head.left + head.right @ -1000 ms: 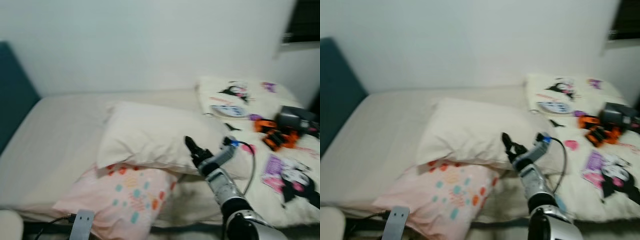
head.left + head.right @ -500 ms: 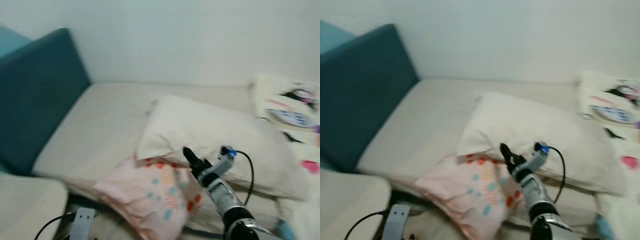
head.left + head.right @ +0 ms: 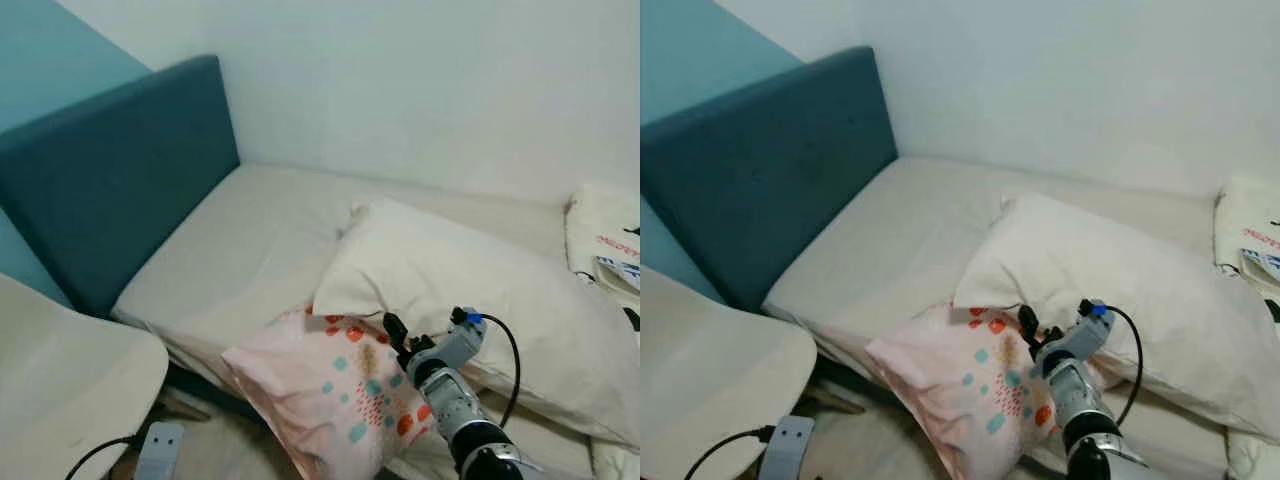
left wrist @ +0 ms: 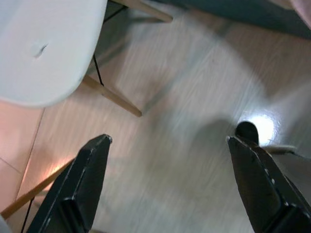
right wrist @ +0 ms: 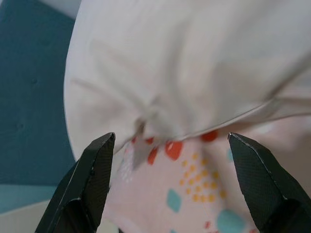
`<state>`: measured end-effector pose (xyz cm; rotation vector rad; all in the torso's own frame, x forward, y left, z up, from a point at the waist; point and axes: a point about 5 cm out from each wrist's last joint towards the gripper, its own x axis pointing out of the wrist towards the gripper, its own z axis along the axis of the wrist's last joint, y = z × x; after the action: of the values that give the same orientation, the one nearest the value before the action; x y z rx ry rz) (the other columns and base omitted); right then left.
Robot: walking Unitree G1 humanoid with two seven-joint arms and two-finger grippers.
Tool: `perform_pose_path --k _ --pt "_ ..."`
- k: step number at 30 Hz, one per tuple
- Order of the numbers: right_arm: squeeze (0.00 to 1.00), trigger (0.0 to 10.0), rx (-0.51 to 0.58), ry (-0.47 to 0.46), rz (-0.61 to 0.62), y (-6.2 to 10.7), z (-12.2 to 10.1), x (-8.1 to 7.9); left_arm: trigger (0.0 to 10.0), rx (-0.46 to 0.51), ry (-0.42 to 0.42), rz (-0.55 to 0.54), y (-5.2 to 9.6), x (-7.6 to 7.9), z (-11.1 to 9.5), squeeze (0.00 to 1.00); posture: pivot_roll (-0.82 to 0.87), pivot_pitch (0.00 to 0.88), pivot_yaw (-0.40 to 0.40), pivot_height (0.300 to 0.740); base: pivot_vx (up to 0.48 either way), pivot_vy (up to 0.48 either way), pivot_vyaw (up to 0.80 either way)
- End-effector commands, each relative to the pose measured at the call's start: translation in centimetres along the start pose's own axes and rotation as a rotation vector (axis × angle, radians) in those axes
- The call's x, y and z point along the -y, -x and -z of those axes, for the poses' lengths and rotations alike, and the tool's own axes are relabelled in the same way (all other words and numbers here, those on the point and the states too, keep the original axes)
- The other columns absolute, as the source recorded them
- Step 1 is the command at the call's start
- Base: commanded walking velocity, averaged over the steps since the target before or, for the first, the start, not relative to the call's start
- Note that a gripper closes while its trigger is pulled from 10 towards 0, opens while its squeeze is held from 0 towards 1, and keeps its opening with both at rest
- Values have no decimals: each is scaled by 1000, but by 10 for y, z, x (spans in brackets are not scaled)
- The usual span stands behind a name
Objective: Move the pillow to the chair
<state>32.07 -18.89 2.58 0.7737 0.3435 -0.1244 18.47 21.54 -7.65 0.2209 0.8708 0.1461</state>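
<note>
A large cream pillow [image 3: 480, 290] lies on the bed, partly overlapping a pink pillow [image 3: 330, 395] with coloured spots that hangs over the bed's near edge. My right gripper [image 3: 398, 335] is open, hovering just above the pink pillow at the cream pillow's near corner [image 5: 146, 114]; nothing is between its fingers [image 5: 92, 179]. A white chair [image 3: 60, 370] stands at the lower left beside the bed. My left gripper [image 4: 167, 141] hangs open over the floor, with the chair seat [image 4: 43, 43] beside it.
A teal headboard [image 3: 110, 170] rises at the bed's left end. The bare mattress [image 3: 250, 240] stretches back to a white wall. A printed blanket [image 3: 605, 225] lies at the right edge. Wooden chair legs [image 4: 112, 97] stand on the wood floor [image 4: 194, 121].
The camera has swung left, so the headboard and chair have come into view and the blanket has slid off to the right. My right gripper stays open by the cream pillow's corner.
</note>
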Motion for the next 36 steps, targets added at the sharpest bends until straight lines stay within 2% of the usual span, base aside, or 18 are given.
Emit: perform_pose_path --k 1,7,13,15,19,26,32,36 --pt "0 10000 -16 -7 23 1 7 1 10000 7 7 -8 -1 -4 -2 0 -151 23 53 740 0 0 0" --pt "0 10000 11 -34 103 5 3 14 10000 8 2 8 0 -2 0 0 -152 31 54 740 0 0 0" --pt "0 10000 21 -53 151 8 1 24 10000 10 -7 20 0 0 0 0 -157 37 57 740 0 -480 0" --pt "0 10000 22 -53 153 8 1 24 10000 14 -5 17 0 0 -1 0 -157 37 57 740 0 -480 0" --pt "0 10000 23 -59 159 8 1 24 10000 30 18 3 -1 -1 -5 0 -157 39 58 740 0 0 0" --pt "0 10000 26 -69 153 6 0 21 10000 35 8 -2 -1 -1 -7 0 -153 41 58 740 0 0 0" --pt "0 10000 8 -86 151 5 4 18 10000 33 9 0 -1 -1 -6 0 -151 42 57 740 0 0 0" --pt "0 10000 -37 -99 184 8 12 23 10000 32 8 -6 -1 -2 -6 0 -148 44 58 740 0 0 0"
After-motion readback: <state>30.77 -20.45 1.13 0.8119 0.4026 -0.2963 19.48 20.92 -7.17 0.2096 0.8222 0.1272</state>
